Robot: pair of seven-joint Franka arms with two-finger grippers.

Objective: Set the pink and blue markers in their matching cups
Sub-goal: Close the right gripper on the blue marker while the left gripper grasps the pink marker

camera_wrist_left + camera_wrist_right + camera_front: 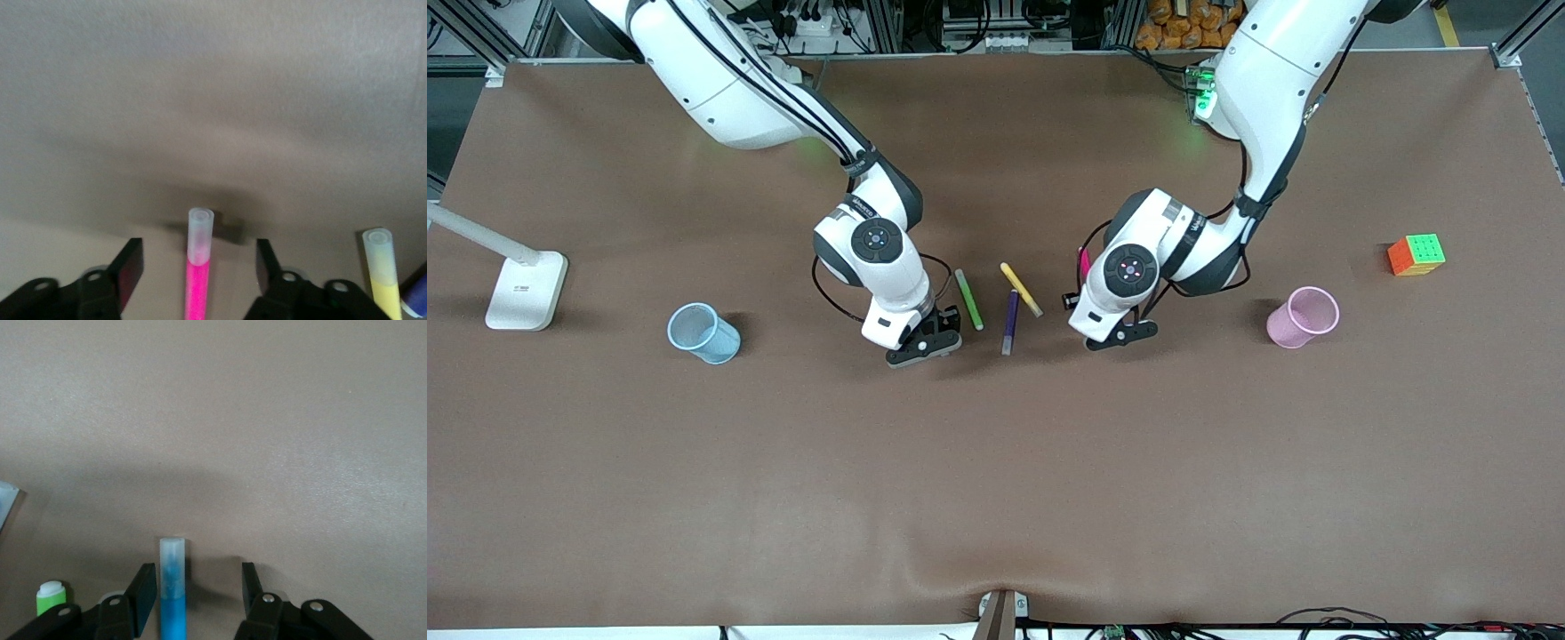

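The pink marker (197, 287) lies on the table between the open fingers of my left gripper (199, 252), which touch neither side of it. In the front view my left gripper (1122, 336) is low over the table and only the marker's tip (1085, 264) shows past the arm. The blue marker (172, 613) lies between the open fingers of my right gripper (198, 573), close to one finger. In the front view my right gripper (925, 345) hides it. The light blue cup (703, 333) stands toward the right arm's end. The pale pink cup (1303, 317) stands toward the left arm's end.
A green marker (969, 300), a yellow marker (1021, 289) and a purple marker (1010, 322) lie between the two grippers. A colour cube (1416, 254) sits past the pink cup. A white lamp base (525, 289) stands past the blue cup.
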